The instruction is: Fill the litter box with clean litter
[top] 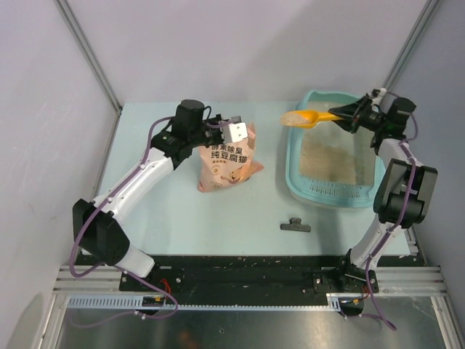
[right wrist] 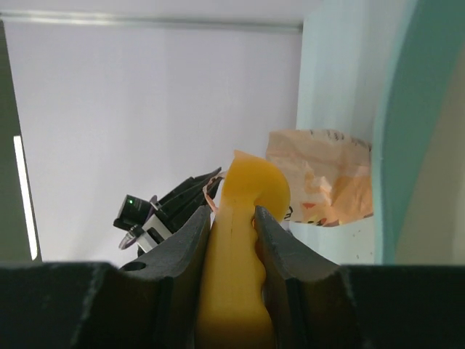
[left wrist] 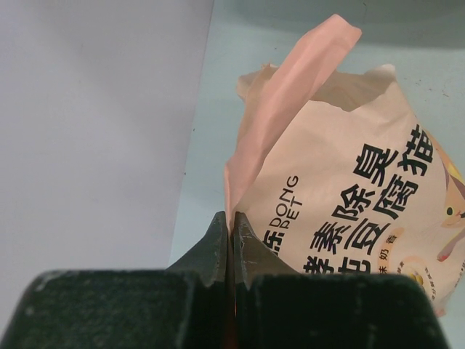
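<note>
Left end effector [left wrist: 231, 216] pinching pink-orange bag [left wrist: 349, 211], lettering "DONG"

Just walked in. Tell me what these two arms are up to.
The right gripper is clamped on the handle of an orange scoop, which seems to carry pale granules, held above the far-left corner of the litter box. The box already has a layer of clean litter. The left gripper pinches the top edge of the pink-orange bag on the table.

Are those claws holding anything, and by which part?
Yes. The left claw pinches the pink-orange bag by its top edge; the right claw grips the orange scoop by its handle.
</note>
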### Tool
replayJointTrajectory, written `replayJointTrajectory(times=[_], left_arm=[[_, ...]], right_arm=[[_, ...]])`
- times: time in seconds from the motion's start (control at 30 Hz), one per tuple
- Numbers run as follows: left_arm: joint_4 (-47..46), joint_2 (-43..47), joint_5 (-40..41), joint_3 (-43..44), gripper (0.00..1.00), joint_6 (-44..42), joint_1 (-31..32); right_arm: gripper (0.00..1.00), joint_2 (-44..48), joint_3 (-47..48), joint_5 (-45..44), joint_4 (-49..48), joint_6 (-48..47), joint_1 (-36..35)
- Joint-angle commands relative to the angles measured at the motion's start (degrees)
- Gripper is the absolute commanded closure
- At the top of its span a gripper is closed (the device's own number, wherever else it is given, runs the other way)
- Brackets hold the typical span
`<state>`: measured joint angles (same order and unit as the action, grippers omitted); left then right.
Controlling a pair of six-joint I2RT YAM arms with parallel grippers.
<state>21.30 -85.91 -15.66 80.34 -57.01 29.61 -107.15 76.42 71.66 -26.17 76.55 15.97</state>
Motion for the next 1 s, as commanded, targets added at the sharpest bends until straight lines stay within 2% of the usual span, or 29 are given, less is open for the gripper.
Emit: replayJointTrajectory(times=[0.0,0.23,0.33,0.37,0.43,0.47,0.5,0.7,0.97], left_arm=[[-10.49,0.30,-3.41,5.45,1.00,-0.91,0.28],[-10.84,-0.75,-4.55,5.71,1.00,-0.91,0.28],[-11.02,-0.66,-4.90,5.45,1.00,-0.29,0.28],[-11.19,-0.40,-5.25,5.36,1.00,-0.20,0.28],[-11.19,-0.05,-5.96,5.10,1.00,-0.11,0.37],[-11.28,0.21,-6.13,4.92,1.00,-0.03,0.45],[-11.28,0.82,-6.31,4.83,1.00,-0.03,0.54],[-11.63,3.64,-9.38,2.64,1.00,1.55,0.89],[-12.07,5.49,-12.55,1.14,1.00,1.73,1.33]], right_arm=[[1.00,3.97,-1.10,1.47,-3.00,1.05,5.99],[1.00,5.64,-2.42,-0.99,-1.95,-2.28,14.35],[1.00,6.69,-2.42,-5.29,3.74,-10.17,17.50],[1.00,7.39,-2.42,-7.30,6.98,-17.16,18.13],[1.00,9.59,-2.24,-12.93,14.29,-23.35,18.92],[1.00,10.47,-1.98,-15.12,16.83,-30.78,18.93],[1.00,12.30,-1.81,-20.19,21.47,-33.81,18.84],[1.00,16.80,-0.93,-38.39,25.82,-47.77,15.42],[1.00,17.06,4.26,-56.08,29.07,-61.87,6.02]])
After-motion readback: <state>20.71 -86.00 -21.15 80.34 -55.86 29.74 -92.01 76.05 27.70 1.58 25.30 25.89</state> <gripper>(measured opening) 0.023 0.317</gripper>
